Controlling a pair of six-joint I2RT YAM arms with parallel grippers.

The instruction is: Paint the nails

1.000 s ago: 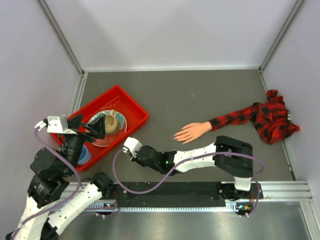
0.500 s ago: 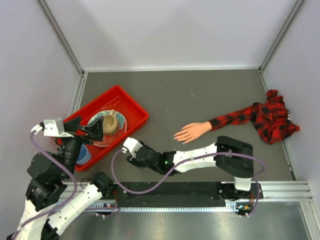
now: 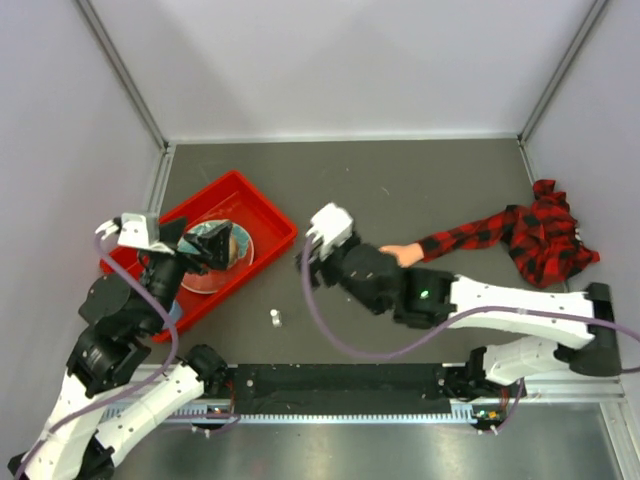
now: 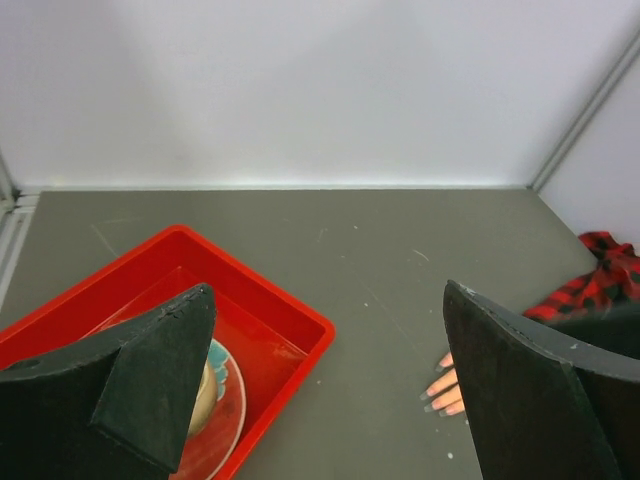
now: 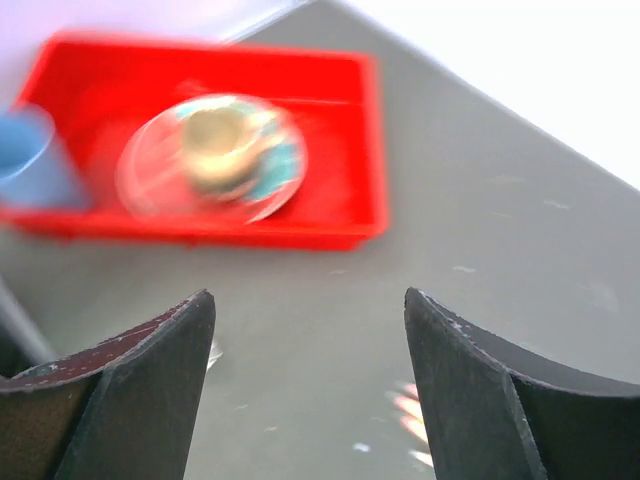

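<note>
The fake hand (image 3: 399, 253) lies palm down right of centre, its plaid sleeve (image 3: 500, 230) trailing to the right wall. In the top view my right arm covers its fingers. The left wrist view shows the fingertips with the nails (image 4: 432, 393) beside my right finger. In the right wrist view the fingertips (image 5: 412, 415) are a blur. My right gripper (image 3: 314, 256) hangs open and empty above the table, left of the hand. My left gripper (image 3: 192, 250) is wide open and empty over the red tray (image 3: 268, 212).
A small clear white-capped bottle (image 3: 275, 319) stands on the table near the front, between the tray and my right arm. The tray holds a plate with a beige cup (image 5: 215, 150) and a blue cup (image 5: 30, 160). White walls close in left, back and right.
My right gripper has opened and risen from low beside the tray toward the hand; the small bottle now stands alone where it was. My left gripper has shifted slightly right.
</note>
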